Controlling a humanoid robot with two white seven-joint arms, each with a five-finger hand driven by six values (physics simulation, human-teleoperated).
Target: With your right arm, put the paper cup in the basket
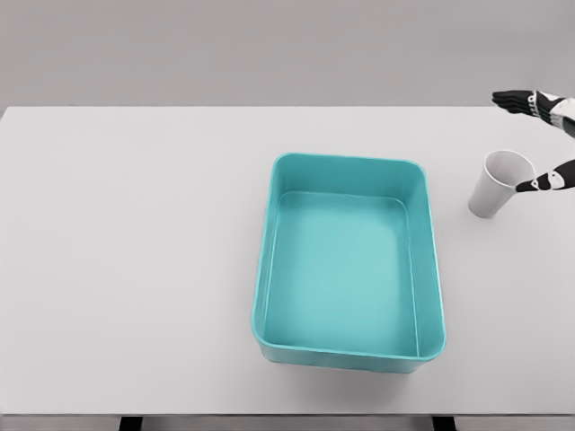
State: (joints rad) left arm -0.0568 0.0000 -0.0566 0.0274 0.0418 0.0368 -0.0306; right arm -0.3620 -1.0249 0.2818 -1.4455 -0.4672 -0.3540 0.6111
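- White paper cup [497, 185], tapered, stands on the bench at the right side, tilted so its open mouth leans up and right; narrow base is lower left.
- Cup sits outside the basket, just beside its right wall, not touching it.
- Right hand [543, 139] comes in from the right edge; only part of it shows, the wrist and arm are cut off by the frame.
- Fingers are apart: one dark-tipped finger [546, 179] reaches in low and touches the cup's rim on its right side; the other fingers [519, 100] are stretched flat, higher up, pointing left, well above the cup's mouth.
- Hand is spread around the cup's upper right, not clamped on it; cup is between the low finger and the upper ones only loosely.
- Teal rectangular plastic basket [433, 269], rounded corners, low walls, sits at the middle of the bench, slightly right of centre, long side running away from the camera.
- Basket's inside shows only its own smooth teal floor.
- White flat bench [135, 269] fills most of the view; grey wall [269, 45] behind it.
- Left arm does not show.
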